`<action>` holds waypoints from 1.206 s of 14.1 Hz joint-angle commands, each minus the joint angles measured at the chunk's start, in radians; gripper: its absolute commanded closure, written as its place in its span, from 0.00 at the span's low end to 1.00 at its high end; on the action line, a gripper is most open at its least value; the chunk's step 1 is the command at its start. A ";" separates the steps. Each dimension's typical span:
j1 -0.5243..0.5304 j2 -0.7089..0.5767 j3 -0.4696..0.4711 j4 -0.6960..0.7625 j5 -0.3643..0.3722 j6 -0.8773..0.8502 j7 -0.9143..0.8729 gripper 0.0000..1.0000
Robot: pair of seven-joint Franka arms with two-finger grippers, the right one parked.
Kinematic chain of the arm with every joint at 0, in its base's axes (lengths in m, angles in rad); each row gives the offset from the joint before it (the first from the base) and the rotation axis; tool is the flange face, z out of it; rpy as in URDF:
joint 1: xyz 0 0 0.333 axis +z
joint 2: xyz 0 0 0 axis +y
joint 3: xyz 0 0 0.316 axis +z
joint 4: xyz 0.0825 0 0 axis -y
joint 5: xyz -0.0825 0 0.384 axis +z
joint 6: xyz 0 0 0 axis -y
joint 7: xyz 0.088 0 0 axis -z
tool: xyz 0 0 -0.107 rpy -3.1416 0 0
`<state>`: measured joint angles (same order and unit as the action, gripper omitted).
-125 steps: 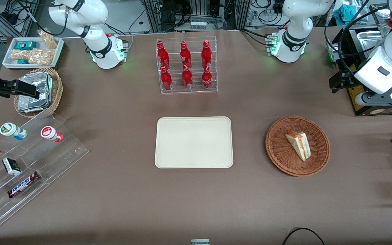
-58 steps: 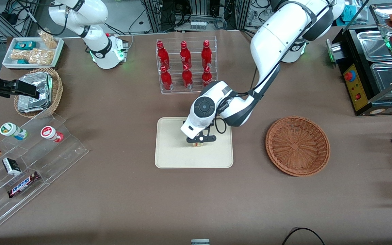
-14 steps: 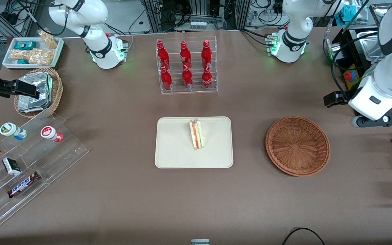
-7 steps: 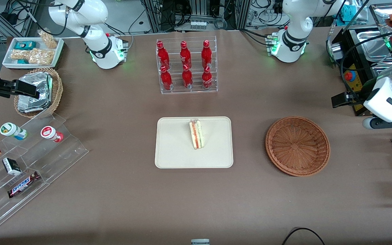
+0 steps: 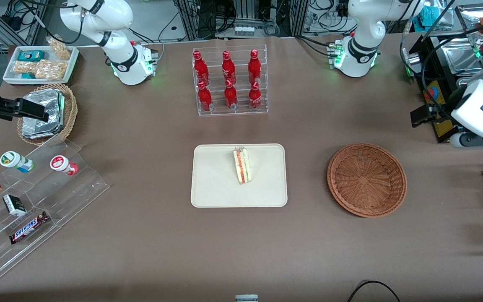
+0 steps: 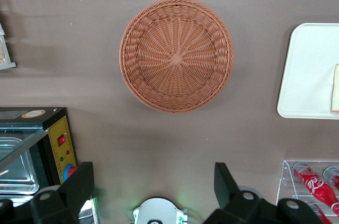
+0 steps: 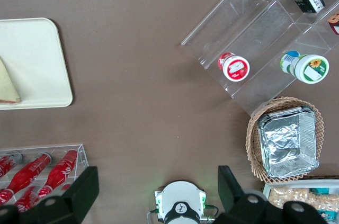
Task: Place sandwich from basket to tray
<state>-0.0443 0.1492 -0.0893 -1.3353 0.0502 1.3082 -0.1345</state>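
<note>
- The sandwich [image 5: 242,165] stands on its edge on the tray [image 5: 212,184], filling stripes facing up.
- The basket [image 5: 366,180] sits beside the tray, toward the working arm's end of the table, with nothing in it.
- The gripper [image 6: 151,187] hangs high above the table near the basket, fingers [image 6: 79,184] spread apart, holding nothing.

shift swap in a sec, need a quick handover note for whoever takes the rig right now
Pincer: open, empty, high above the table toward the working arm's end, looking down on the basket.
Sandwich: on the tray, standing on edge, filling layers facing up.
Basket: empty, beside the tray.
Done: sandwich is out of the basket and on the tray.
Left: nothing for this job that I can see.
</note>
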 commanded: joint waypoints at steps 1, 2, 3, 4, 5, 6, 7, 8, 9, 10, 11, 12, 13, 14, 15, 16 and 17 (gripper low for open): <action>-0.006 -0.060 0.005 -0.073 -0.003 0.025 0.021 0.00; -0.008 -0.060 0.005 -0.071 -0.004 0.023 0.016 0.00; -0.009 -0.060 0.003 -0.070 -0.006 0.023 0.012 0.00; -0.009 -0.060 0.003 -0.067 -0.006 0.023 0.007 0.00; -0.009 -0.059 0.003 -0.065 -0.007 0.025 0.004 0.00; -0.009 -0.059 0.003 -0.062 -0.012 0.023 0.004 0.00; -0.009 -0.057 0.003 -0.061 -0.016 0.025 0.004 0.00; -0.009 -0.054 0.003 -0.058 -0.016 0.025 0.004 0.00; -0.011 -0.053 0.003 -0.058 -0.018 0.026 0.004 0.00; -0.011 -0.054 0.002 -0.058 -0.019 0.028 0.007 0.00; -0.011 -0.057 0.002 -0.056 -0.019 0.028 0.012 0.00; -0.011 -0.056 0.002 -0.048 -0.019 0.028 0.013 0.00; -0.011 -0.056 0.003 -0.047 -0.021 0.031 0.013 0.00; -0.011 -0.050 0.003 -0.047 -0.018 0.031 0.004 0.00; -0.009 -0.049 0.003 -0.047 -0.018 0.031 0.006 0.00; -0.005 -0.049 0.005 -0.047 -0.019 0.031 0.009 0.00; -0.003 -0.048 0.005 -0.041 -0.018 0.031 0.009 0.00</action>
<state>-0.0483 0.1150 -0.0908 -1.3728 0.0419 1.3288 -0.1298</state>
